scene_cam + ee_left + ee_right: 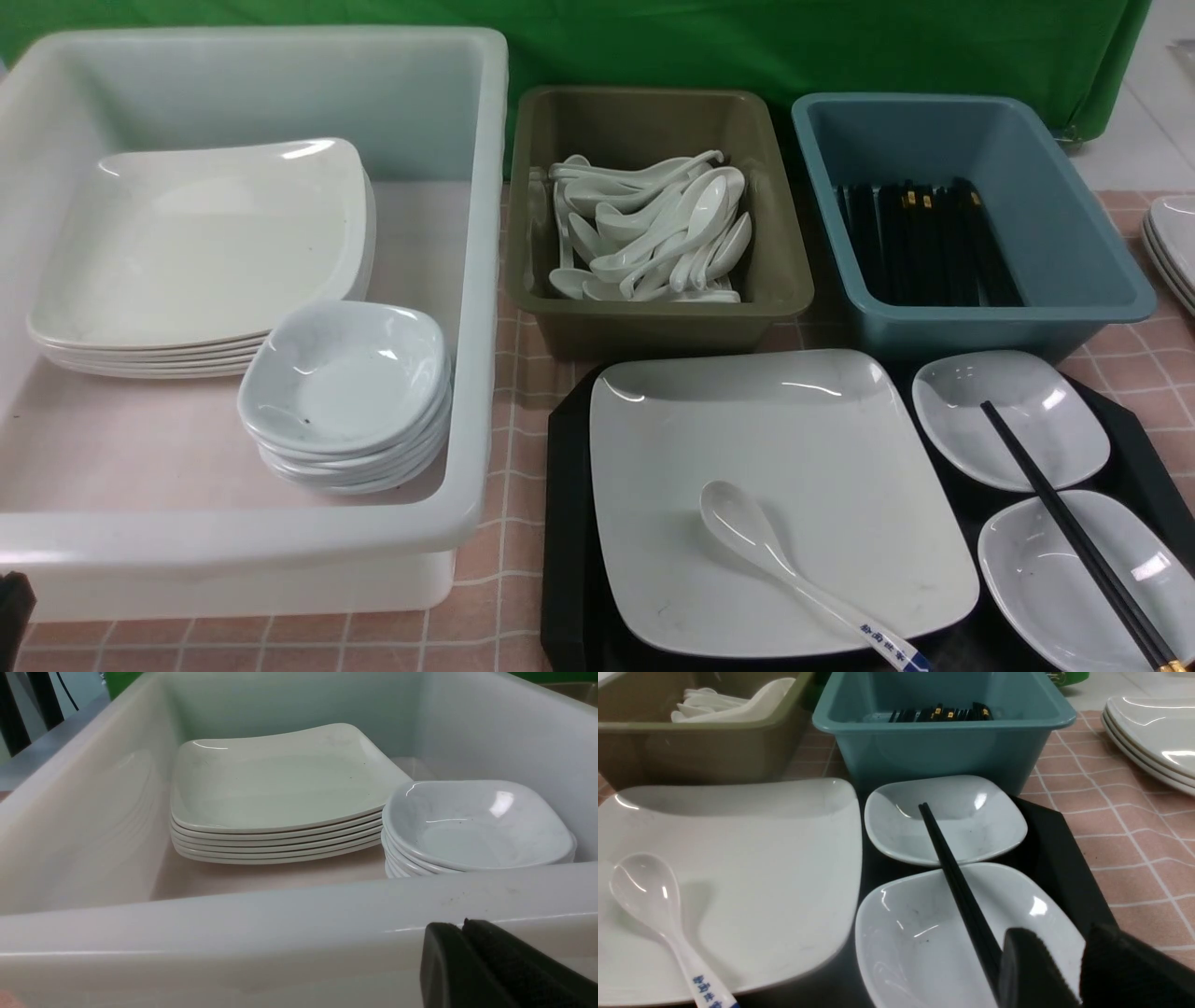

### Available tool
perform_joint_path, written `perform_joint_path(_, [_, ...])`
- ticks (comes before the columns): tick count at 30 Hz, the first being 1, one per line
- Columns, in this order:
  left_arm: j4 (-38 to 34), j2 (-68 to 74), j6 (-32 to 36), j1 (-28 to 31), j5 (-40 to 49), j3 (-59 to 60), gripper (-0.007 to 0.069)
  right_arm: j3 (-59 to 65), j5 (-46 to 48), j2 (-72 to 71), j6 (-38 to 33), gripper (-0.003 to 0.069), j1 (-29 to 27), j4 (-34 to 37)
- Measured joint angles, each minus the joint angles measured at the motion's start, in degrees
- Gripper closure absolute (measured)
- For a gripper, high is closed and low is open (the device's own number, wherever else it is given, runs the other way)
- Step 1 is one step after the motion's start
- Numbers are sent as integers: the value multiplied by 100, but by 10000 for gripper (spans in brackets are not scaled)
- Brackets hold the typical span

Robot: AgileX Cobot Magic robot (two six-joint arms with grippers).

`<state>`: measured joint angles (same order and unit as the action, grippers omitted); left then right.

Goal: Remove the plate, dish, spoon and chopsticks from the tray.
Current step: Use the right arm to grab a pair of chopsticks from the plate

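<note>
Front: plate (784,485) on tray (565,523), spoon (747,527) lying on plate, chopsticks (1064,504) across both dishes (1008,415).
Left wrist: left hand (463,933) fingers together, empty, outside white tub (280,924).
Right wrist: right hand (1080,956) fingers apart, empty, just beside chopsticks (952,868); probably straddle both sticks, pinch together, lift level.

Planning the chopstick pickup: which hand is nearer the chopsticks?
Right. The right hand hangs just beside the near end of the chopsticks, short of the near dish. The left hand is far off, before the near wall of the white tub.

light: bright, even | glare: on plate (822,467) | shadows: soft | focus: sharp
</note>
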<state>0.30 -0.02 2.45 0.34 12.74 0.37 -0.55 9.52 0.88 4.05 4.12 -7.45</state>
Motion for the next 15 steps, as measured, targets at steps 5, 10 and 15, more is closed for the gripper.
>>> perform_joint_path(5, [0,0,-5,0,0,0,605,0,0,0,0,415,0,0])
perform_joint_path(10, [0,0,-5,0,0,0,605,0,-44,0,657,415,0,351])
perform_joint_path(15, [0,0,-5,0,0,0,605,26,-209,0,3237,415,0,1541])
